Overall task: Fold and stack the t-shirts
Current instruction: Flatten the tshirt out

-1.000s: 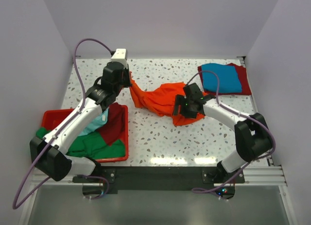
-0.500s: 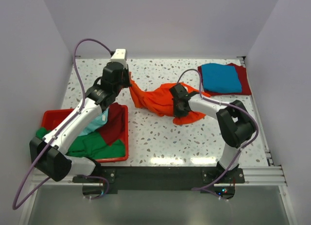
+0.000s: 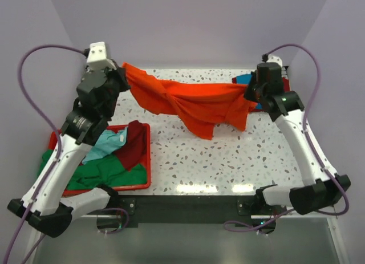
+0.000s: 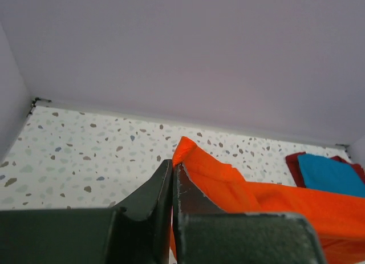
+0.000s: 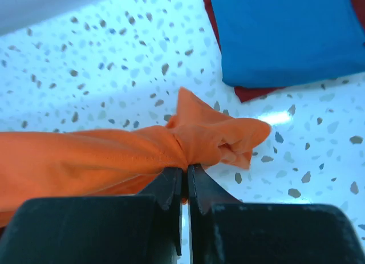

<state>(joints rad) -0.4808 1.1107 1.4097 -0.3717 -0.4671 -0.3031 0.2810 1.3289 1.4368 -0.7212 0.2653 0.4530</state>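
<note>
Orange t-shirt stretched wide midair, middle sagging; blue t-shirt folded atop dark red t-shirt.

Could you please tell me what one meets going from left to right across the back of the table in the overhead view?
left gripper → orange shirt, stretched between both → right gripper

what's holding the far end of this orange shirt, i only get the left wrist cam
observer: the right gripper is shut on it, the cloth bunched between its fingers.
operator: is the shirt off the table
observer: the top view shows the orange shirt stretched between both arms with its middle sagging. I can't tell if the lowest fold touches the table.
operator: anything left to fold
observer: yes, the red bin by the left arm holds a green shirt, a dark red shirt and a teal shirt.
</note>
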